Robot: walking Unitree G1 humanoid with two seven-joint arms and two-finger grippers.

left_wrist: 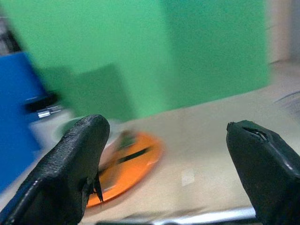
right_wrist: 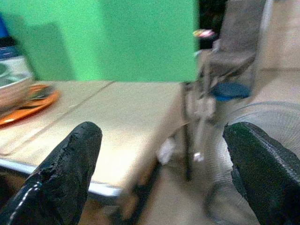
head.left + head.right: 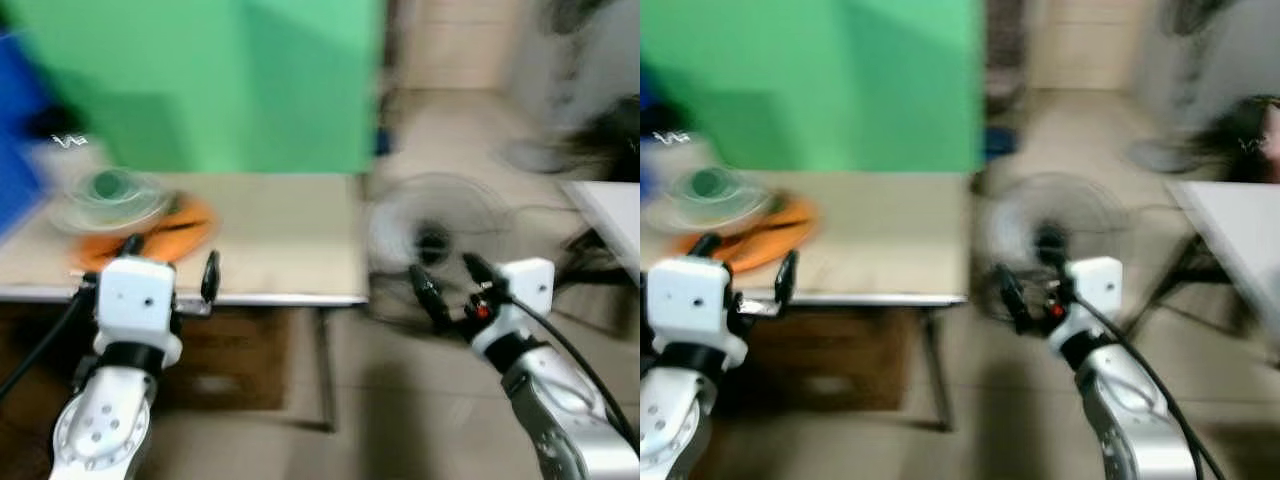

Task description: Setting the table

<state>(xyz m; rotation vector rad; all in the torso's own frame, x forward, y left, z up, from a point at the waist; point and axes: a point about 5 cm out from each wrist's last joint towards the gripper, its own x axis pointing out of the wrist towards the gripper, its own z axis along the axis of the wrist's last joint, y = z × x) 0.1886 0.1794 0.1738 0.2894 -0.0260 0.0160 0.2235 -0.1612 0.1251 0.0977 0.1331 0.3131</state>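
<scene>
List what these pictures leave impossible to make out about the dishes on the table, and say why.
- Dark strip on the orange plate: motion blur in both eye views; could be cutlery, cannot tell.
- Glass bowl contents: a green patch shows, blurred.
- In the left wrist view, the left gripper finger covers part of the plate.
- In the right wrist view, the picture edge cuts the bowl off.
- Table far left: cut off.

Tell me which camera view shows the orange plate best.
The left wrist view: the orange plate looks largest there, between the open left gripper fingers, with a dark utensil across it. Both eye views show it blurred under a clear bowl. The right wrist view catches its edge.
</scene>
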